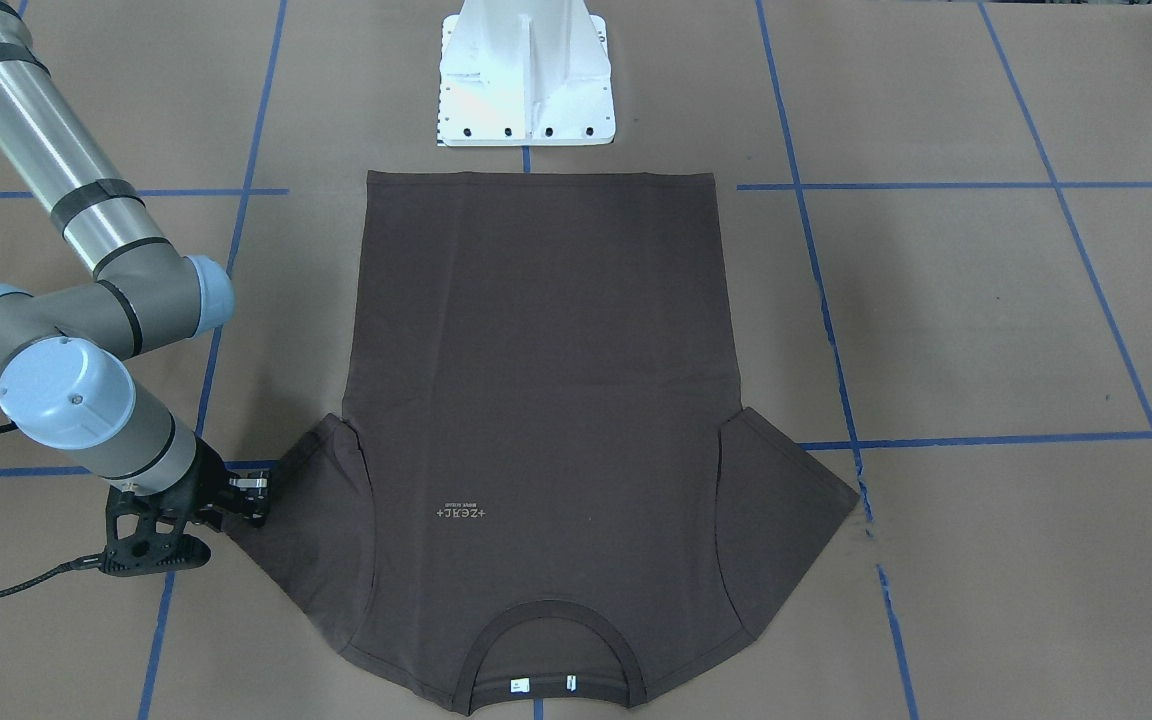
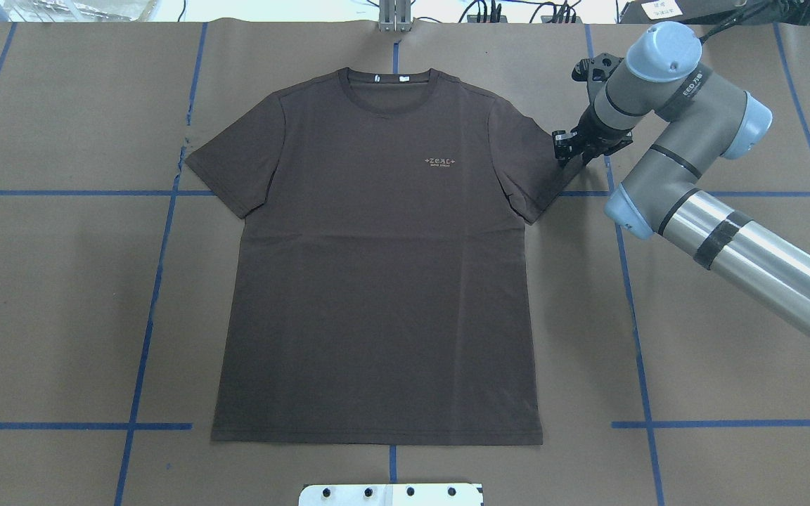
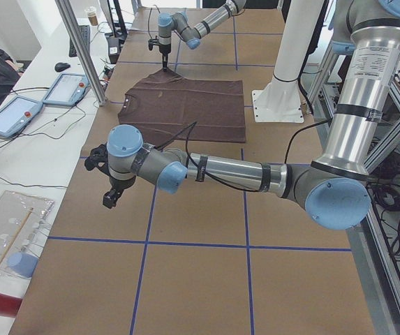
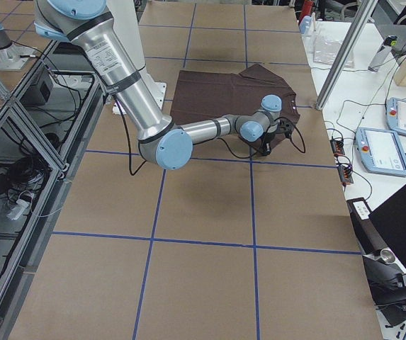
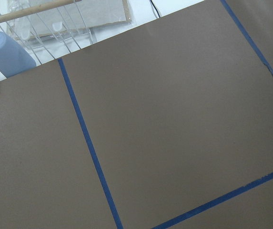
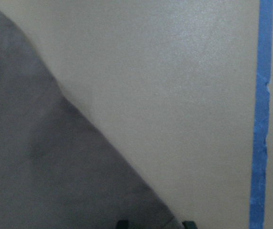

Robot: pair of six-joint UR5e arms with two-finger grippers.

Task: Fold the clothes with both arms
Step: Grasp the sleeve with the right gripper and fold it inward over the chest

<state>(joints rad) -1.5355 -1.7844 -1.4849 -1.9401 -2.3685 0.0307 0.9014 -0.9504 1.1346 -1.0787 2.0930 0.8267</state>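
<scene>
1 dark brown T-shirt [image 2: 377, 281] lay flat on the worktop [image 2: 60, 281]; its sleeve edge sat just beneath the right gripper [image 2: 561, 146], jaws parted; the left gripper [image 3: 109, 199] hung well apart and empty, whether open or closed impossible to tell.

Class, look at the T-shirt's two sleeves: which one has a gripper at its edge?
The sleeve on the overhead view's right: the right gripper sits at its outer hem. The other sleeve lies alone, no gripper near.
</scene>
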